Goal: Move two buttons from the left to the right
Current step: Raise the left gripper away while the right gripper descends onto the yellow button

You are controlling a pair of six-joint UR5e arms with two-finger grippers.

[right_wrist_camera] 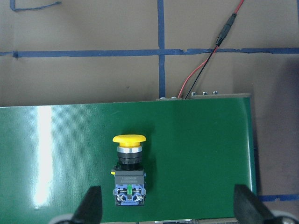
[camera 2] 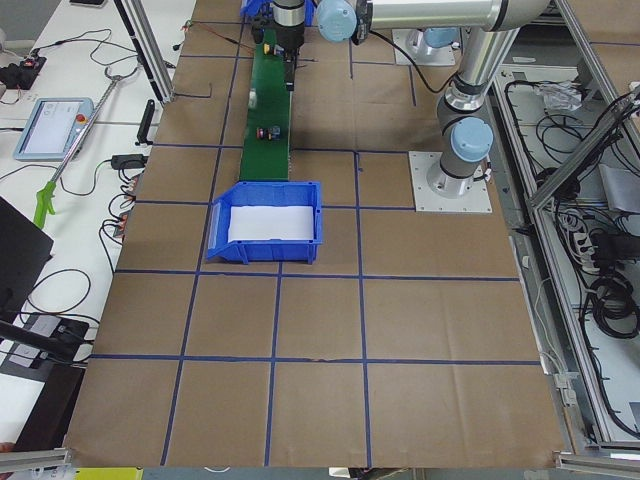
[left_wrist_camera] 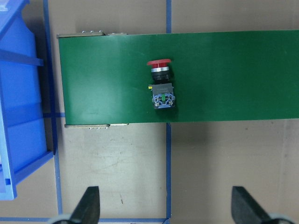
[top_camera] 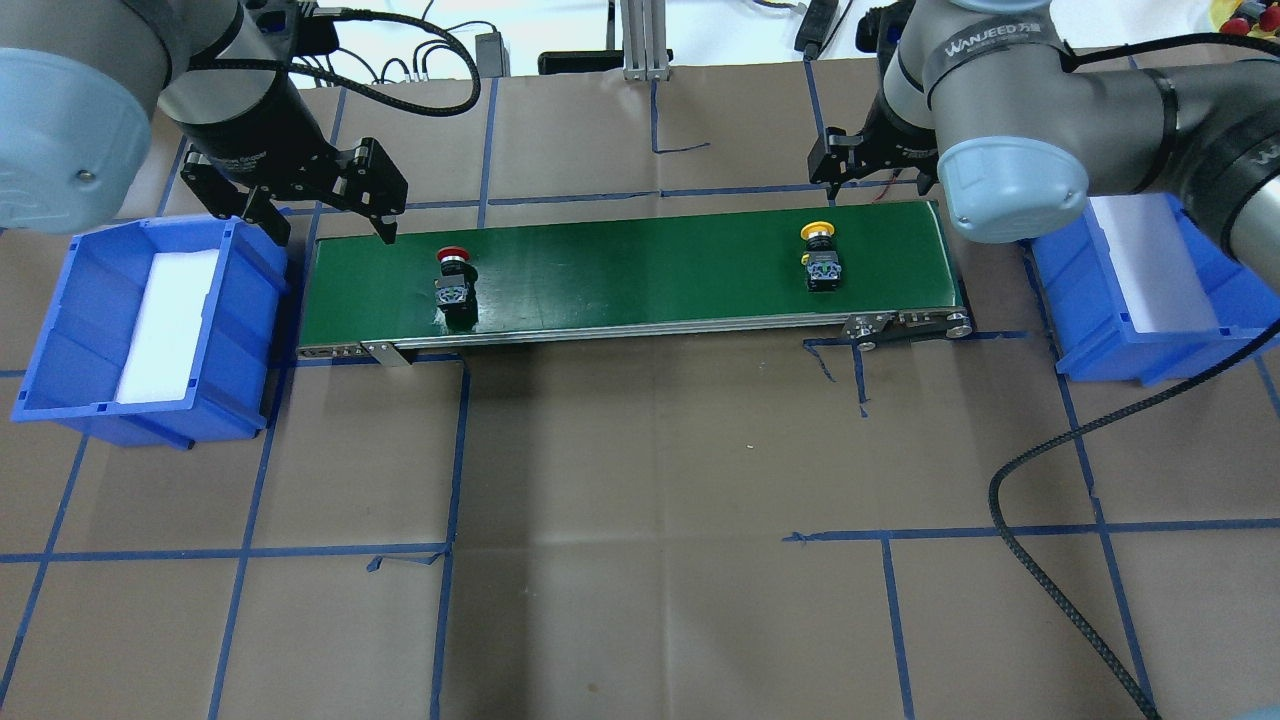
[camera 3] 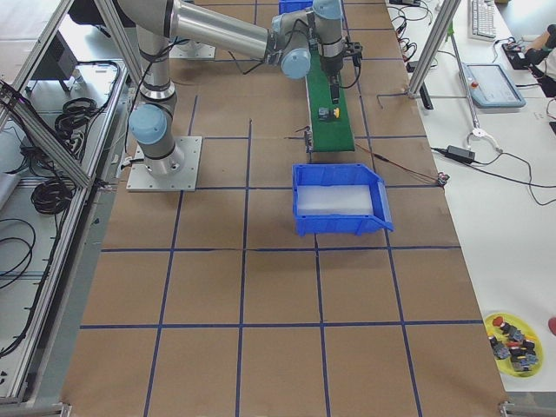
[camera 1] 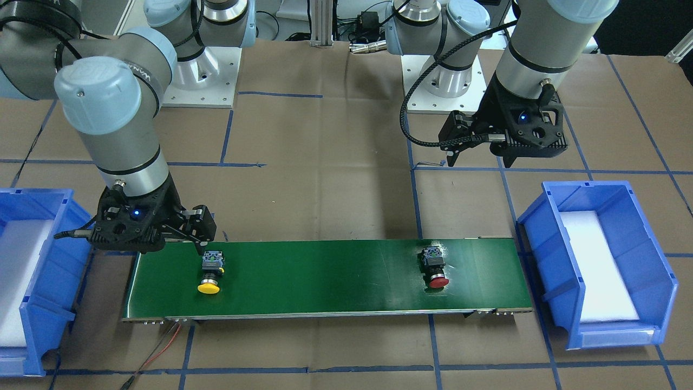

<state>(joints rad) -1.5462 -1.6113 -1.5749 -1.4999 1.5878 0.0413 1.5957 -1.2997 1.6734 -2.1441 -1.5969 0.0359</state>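
Judging from the layout, treat the yellow button (right_wrist_camera: pixel 128 170) as the piece in hand: lying on its side near the right end of the green belt (right_wrist_camera: pixel 196 154), cap pointing away from the robot, beneath the right jaws, spread wide and holding nothing. Shift slightly to bring the black body midway between the tips rather than off to one side, then come straight down, stopping just short of the belt. Close across the black body or the rear block, never the round cap, likely to slip out. Lift clear before swinging to the blue bin (top_camera: pixel 1130 355) just past the belt's right end, and let go low over its white liner. Leave the red button (left_wrist_camera: pixel 160 84) for afterwards, on its side near the belt's left end, well away from the left jaws, likewise wide and empty.
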